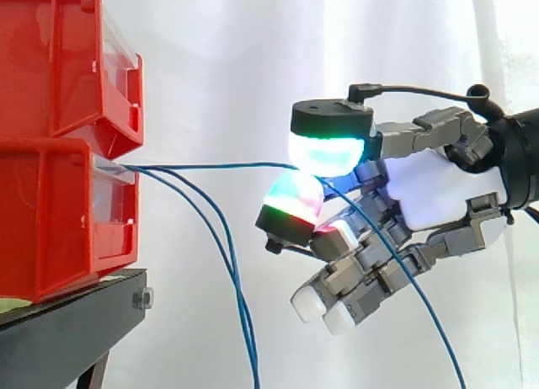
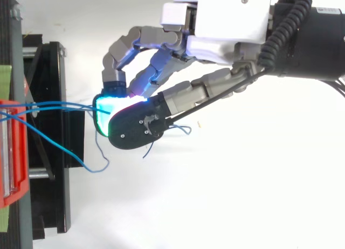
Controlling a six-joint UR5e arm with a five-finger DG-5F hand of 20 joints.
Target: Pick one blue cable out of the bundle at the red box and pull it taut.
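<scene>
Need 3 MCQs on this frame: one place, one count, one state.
1. Where do the blue cables come from?
A a wall socket
B the front of the lower red bin
C a spool on the floor

2. Side view: how many blue strands leave it?
A one
B three
C six

3. The hand is:
A open, clear of cables
B a fist holding nothing
C pinching one blue cable

Key:
1B, they emerge at the bin's front opening.
2B, one runs across to the hand and two hang down.
3C, the cable sits between two glowing pads.
</scene>
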